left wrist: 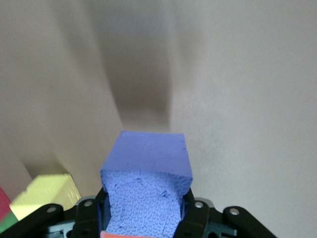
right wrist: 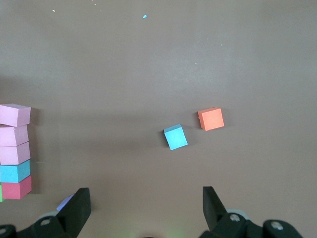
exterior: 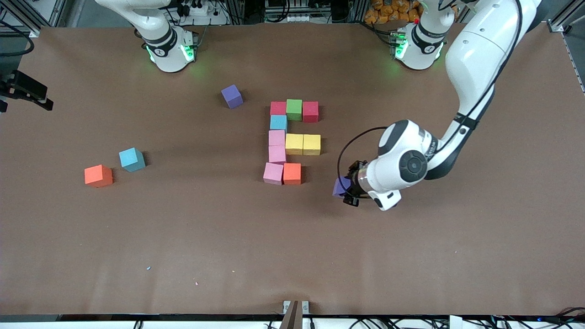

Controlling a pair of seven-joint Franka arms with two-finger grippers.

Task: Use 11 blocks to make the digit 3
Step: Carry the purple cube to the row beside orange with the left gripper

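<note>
In the front view the left gripper (exterior: 346, 192) holds a purple block (exterior: 341, 186) clamped between its fingers, over bare table (exterior: 411, 256) toward the left arm's end from the figure. The figure so far counts ten blocks: a red block (exterior: 278, 108), a green block (exterior: 294, 109) and a second red block (exterior: 310, 111) in the row farthest from the camera, a column of light blue and pink blocks, two yellow blocks (exterior: 303, 144) as the middle bar, and a pink block (exterior: 273, 173) touching an orange block (exterior: 292, 173) in the nearest row. I judge the step to be carrying the eleventh block in; the next move calls for setting it flush beside that orange block, without nudging it. The left wrist view shows the purple block (left wrist: 146, 178) pinched in the left gripper (left wrist: 144, 210). The right wrist view shows the right gripper (right wrist: 144, 208) wide and empty; that arm waits above the table, looking down on a loose light blue block (right wrist: 175, 137) and a loose orange block (right wrist: 211, 119).
</note>
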